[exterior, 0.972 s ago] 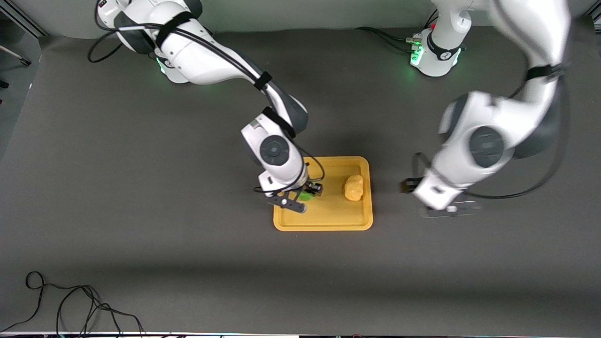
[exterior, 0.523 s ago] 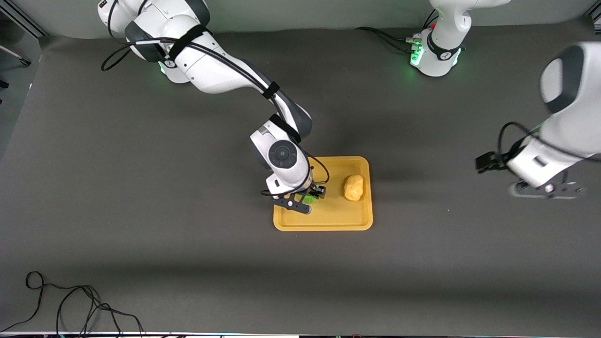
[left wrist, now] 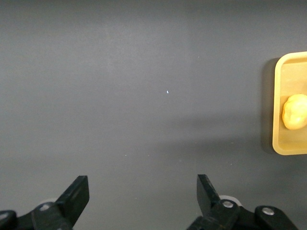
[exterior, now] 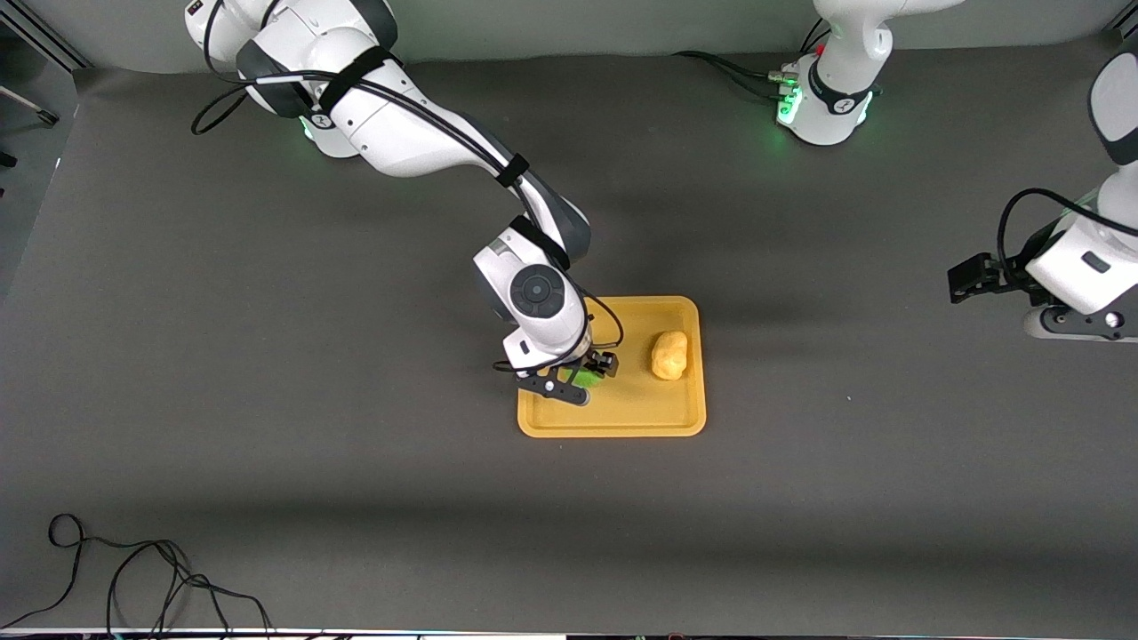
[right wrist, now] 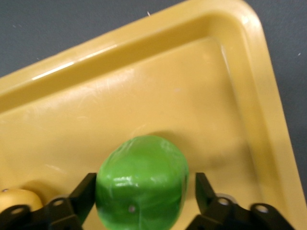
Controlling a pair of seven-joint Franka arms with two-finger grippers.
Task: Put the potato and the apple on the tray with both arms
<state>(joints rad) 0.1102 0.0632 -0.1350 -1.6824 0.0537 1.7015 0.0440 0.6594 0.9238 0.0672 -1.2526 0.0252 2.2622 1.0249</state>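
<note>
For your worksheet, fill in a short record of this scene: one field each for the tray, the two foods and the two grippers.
tray: flat yellow-orange rectangular tray on the dark table
potato: lumpy yellow-orange potato on the tray, toward the left arm's end
apple: round green apple on the tray, between the right gripper's fingers
right gripper: over the tray, opening around the apple
left gripper: open, over bare table, waiting

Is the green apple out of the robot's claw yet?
Released, but not clear of the claw yet. The right gripper has a finger on each side of the apple, low over the tray; it is opening.
</note>
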